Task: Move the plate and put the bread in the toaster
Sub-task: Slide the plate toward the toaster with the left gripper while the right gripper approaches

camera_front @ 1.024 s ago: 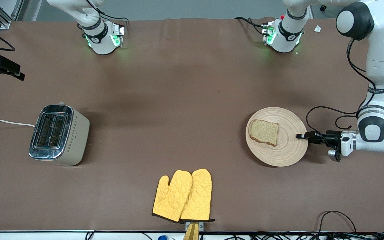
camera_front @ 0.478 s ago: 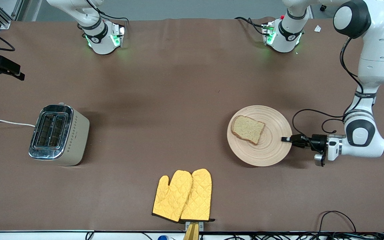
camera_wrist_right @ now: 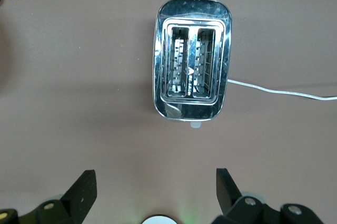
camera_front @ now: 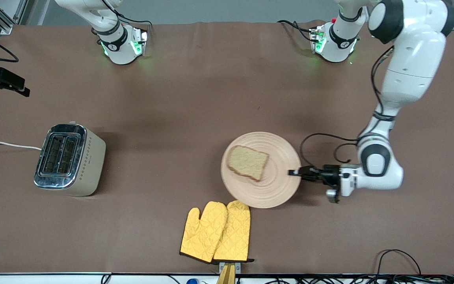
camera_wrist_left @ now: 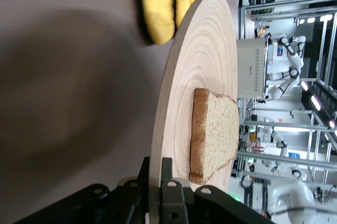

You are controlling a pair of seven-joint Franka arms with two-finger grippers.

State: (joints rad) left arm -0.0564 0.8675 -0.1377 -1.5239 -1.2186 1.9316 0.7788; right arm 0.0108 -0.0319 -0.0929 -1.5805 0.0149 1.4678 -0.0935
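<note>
From the front view we are seeing the left hand [camera_front: 294,172] gripping the rim of the plate [camera_front: 278,189] at the edge toward the left arm's end of the bench [camera_front: 195,90], its fingers closed on the wood. The plate is held in the air over the middle of the bench, with the bread [camera_front: 248,162] lying on it, and its near edge is just overlapping the tops of the yellow oven mitts [camera_front: 216,232], which are lying nearer the front camera. The toaster [camera_front: 69,159] is standing well apart, toward the right arm's end, with its white cord [camera_front: 6,144] trailing off the bench edge. In the left wrist view we are looking along the plate [camera_wrist_left: 202,76], with the left hand's fingers [camera_wrist_left: 171,195] pinching the rim from both faces, the bread [camera_wrist_left: 213,134] resting flat just past them and the mitts [camera_wrist_left: 160,0] beside the plate's edge. In the right wrist view the right hand [camera_wrist_right: 152,195] is hanging above the toaster [camera_wrist_right: 192,60], fingers spread wide and gripping nothing, both slots [camera_wrist_right: 190,63] looking empty; that arm is waiting.
</note>
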